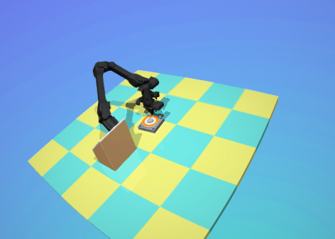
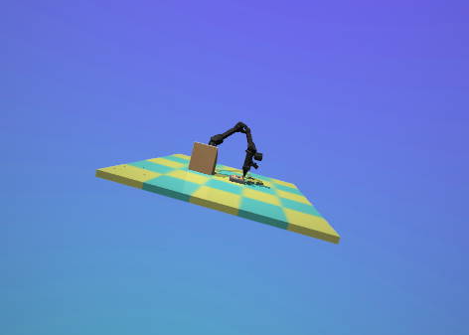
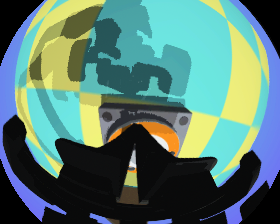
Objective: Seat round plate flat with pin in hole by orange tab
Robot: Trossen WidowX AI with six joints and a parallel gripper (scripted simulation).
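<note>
The round plate (image 1: pixel 150 125) (image 3: pixel 172 145) is an orange ring with a white middle, around the grey post (image 1: pixel 150 120) on the square grey base (image 1: pixel 152 130) (image 3: pixel 187 129). A small orange piece, seemingly the tab, shows at the plate's far side in the top view, right by the fingertips. My gripper (image 1: pixel 151 113) (image 2: pixel 244 176) (image 3: pixel 136 127) is shut and empty, pointing down at that far side. Its fingers cover much of the plate in the wrist view. The pin and the tab's hole cannot be made out, nor whether the fingertips touch the plate or whether it lies flat.
A brown block (image 1: pixel 118 147) (image 2: pixel 203 158) with a slanted pale top stands near the arm's foot, to the left of the base in the top and exterior views. The arm arches over from behind it. The base rests on the yellow and turquoise checkered board (image 1: pixel 209 147) (image 2: pixel 263 209).
</note>
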